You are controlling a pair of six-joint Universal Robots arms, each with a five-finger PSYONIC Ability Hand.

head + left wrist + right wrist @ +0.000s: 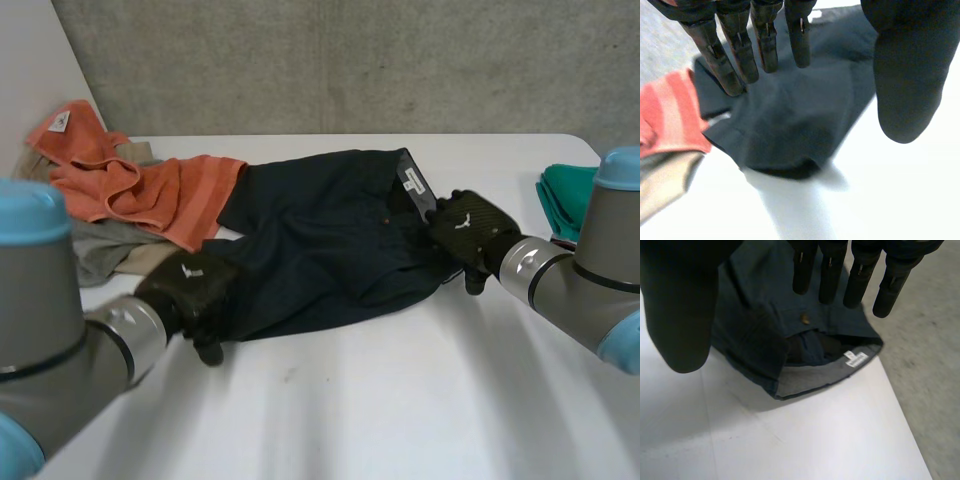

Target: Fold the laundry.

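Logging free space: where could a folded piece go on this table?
Bare table in front of the dark garment; a narrower strip behind it by the wall. Crowded: orange cloth pile at left, green cloth at right.

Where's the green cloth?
Head view: the green cloth lies on the table at far right, just beyond the right arm, apart from the dark garment.

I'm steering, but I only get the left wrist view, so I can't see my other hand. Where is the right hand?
Observer: The right hand is at the waistband end of the dark trousers, fingers straight.
Operator: Is there a button there?
Observer: Yes, a small brown button sits just past its fingertips.
Operator: Any more laundry I can't see?
Observer: A green cloth lies near the edge of the table, on the right hand's outer side.
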